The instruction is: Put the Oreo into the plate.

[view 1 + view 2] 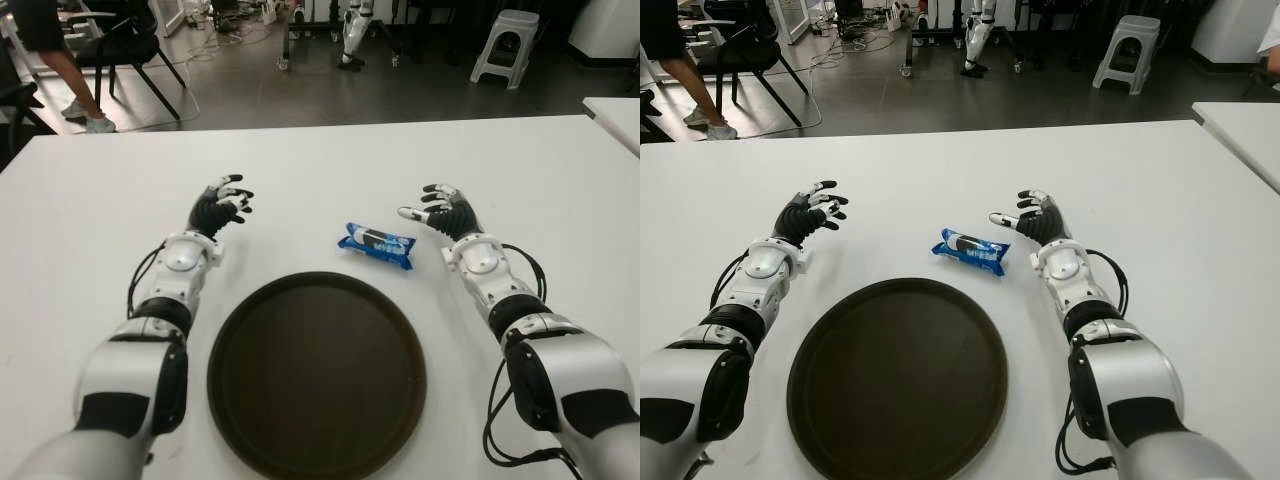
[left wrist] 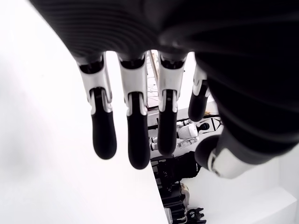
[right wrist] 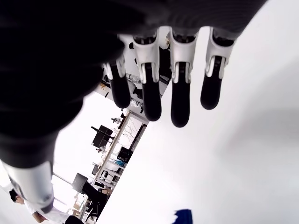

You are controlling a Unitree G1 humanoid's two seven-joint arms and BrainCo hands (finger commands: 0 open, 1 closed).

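Note:
A blue Oreo packet point(image 1: 377, 244) lies on the white table point(image 1: 320, 160), just beyond the far right rim of the round dark brown plate point(image 1: 317, 372). My right hand point(image 1: 440, 210) hovers a little to the right of the packet, fingers spread and holding nothing; a blue corner of the Oreo packet point(image 3: 183, 217) shows in the right wrist view. My left hand point(image 1: 225, 201) shows off to the packet's left, beyond the plate's left side, fingers relaxed and holding nothing. The plate holds nothing.
Past the table's far edge the floor holds a chair point(image 1: 125, 50) with a person's legs point(image 1: 65, 70) at the back left and a grey stool point(image 1: 505, 45) at the back right. Another white table's corner point(image 1: 615, 115) shows at the right edge.

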